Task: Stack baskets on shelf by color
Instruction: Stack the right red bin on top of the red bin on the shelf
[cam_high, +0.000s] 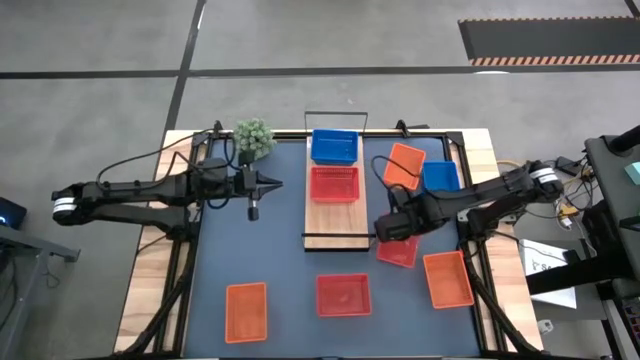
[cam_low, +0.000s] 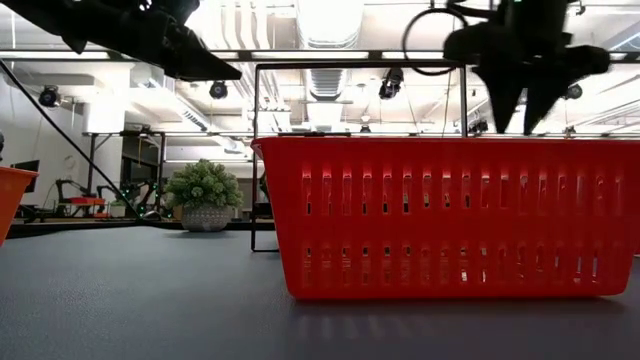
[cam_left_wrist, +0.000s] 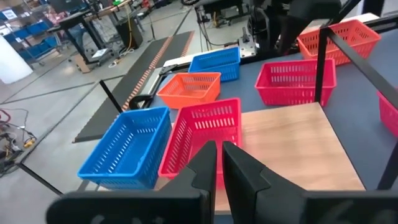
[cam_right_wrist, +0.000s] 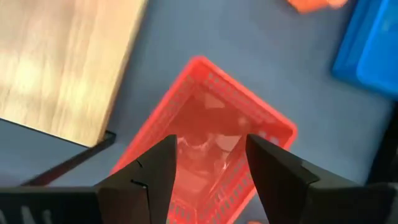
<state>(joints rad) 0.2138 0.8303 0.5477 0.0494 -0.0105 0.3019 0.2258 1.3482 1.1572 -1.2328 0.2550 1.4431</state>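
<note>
From above, your right hand (cam_high: 394, 226) hangs over a red basket (cam_high: 398, 250) lying on the dark-blue mat (cam_high: 280, 270) just off the near right corner of the shelf (cam_high: 333, 215), while your left hand (cam_high: 262, 183) waits to the left of the shelf, near the green plant ball (cam_high: 254, 137). A blue basket (cam_high: 334, 146) sits at the shelf's far end with a red one (cam_high: 334, 184) just in front of it; the other baskets lie scattered on the mat, on the bench. At bench height, a red basket (cam_low: 450, 215) fills the foreground, with the right hand (cam_low: 527, 100) above its far rim, fingers apart. Through the left wrist camera, your left hand (cam_left_wrist: 221, 163) shows its fingers (cam_left_wrist: 244, 171) nearly pressed together, holding nothing, pointing at the shelf with its blue basket (cam_left_wrist: 127, 147) and red basket (cam_left_wrist: 202, 138). Through the right wrist camera, your right hand (cam_right_wrist: 208, 162) is spread, pinching nothing, directly above the tilted red basket (cam_right_wrist: 214, 146) beside the shelf's corner (cam_right_wrist: 68, 68).
</note>
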